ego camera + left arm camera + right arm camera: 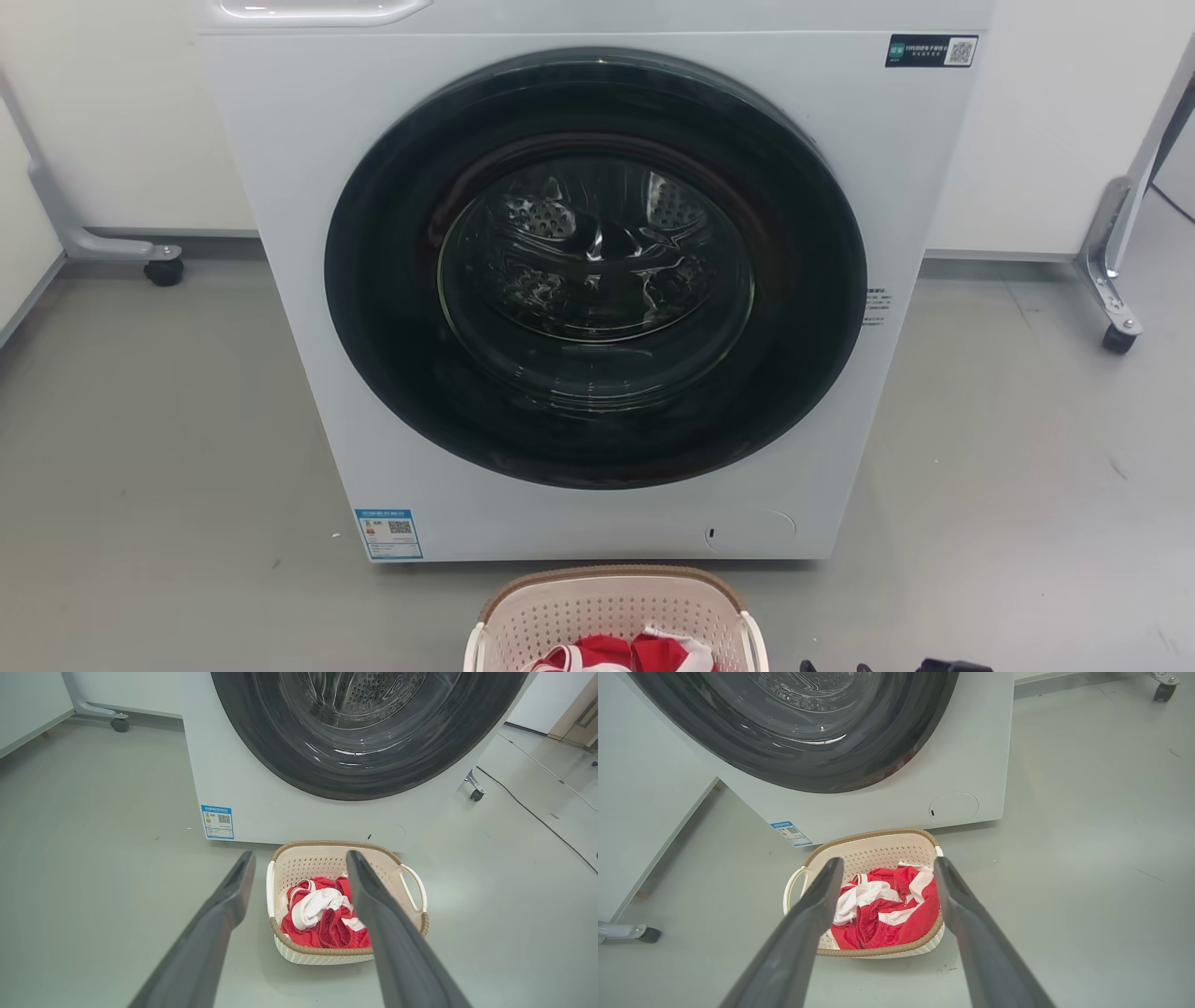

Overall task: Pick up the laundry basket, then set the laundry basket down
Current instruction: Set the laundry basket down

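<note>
The laundry basket (611,602) stands on the grey floor right in front of the washer. It is cream and perforated, with a brown woven-look rim and white side handles, and it holds crumpled red and white clothes (322,914). My left gripper (300,856) hangs open above the laundry basket (322,858) and is clear of it, with nothing between its fingers. My right gripper (887,860) is also open and empty, hovering over the laundry basket (878,851) from the other side. Small dark tips (952,665) poke up at the head view's bottom edge, right of the basket.
A white front-load washer (597,280) with its round dark door shut stands just behind the basket. Wheeled metal frame legs (163,271) (1116,331) flank it. A black cable (537,816) runs over the floor on the right. A white panel (640,812) stands at the left.
</note>
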You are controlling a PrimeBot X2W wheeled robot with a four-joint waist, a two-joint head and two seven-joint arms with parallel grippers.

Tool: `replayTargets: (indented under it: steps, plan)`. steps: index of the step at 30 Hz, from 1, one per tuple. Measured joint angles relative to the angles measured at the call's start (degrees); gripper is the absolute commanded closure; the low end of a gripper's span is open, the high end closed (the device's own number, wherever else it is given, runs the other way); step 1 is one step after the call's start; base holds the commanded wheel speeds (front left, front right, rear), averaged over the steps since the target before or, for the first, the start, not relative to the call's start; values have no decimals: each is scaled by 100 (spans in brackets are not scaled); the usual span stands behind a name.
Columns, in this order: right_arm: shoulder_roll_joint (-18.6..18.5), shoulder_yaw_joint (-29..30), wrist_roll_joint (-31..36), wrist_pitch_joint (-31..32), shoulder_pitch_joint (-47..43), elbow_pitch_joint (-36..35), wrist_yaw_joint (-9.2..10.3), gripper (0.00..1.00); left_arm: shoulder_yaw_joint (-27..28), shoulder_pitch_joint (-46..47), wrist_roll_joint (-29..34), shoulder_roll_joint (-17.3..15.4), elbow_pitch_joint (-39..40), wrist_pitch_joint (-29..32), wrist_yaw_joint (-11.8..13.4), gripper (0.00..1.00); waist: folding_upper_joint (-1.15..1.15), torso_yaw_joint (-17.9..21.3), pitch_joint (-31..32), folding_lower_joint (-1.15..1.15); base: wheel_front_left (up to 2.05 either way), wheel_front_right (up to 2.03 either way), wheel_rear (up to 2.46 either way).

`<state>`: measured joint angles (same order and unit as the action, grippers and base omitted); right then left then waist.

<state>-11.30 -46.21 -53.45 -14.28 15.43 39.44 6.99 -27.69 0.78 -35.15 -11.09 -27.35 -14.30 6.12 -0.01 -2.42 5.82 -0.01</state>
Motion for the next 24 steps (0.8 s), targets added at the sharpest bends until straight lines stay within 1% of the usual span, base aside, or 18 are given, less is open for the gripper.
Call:
replayTargets:
  steps: [3,8,10,14,18,24]
  plan:
    - [-65,189,232,0,-324,-403,9,0,121,-212,89,-5,332,0,51,0,0,-10,38,1,0,0,0]
    - [-153,517,632,0,-804,-1028,14,0,299,-530,308,-3,827,0,63,0,1,-11,70,0,0,0,0]
    - [-155,588,715,0,-887,-1128,14,0,333,-594,330,-2,910,0,74,0,1,-8,73,0,0,0,0]
    - [-154,1018,1040,0,-1232,-1411,14,0,481,-820,404,12,1183,0,96,0,1,19,76,1,0,0,0]
    - [-93,1399,1382,0,-1583,-1733,15,0,616,-966,475,65,1404,0,100,0,1,42,71,1,0,0,0]
    - [92,1892,1890,0,-1991,-2219,15,0,794,-1189,639,165,1638,0,101,0,1,69,57,1,0,0,0]
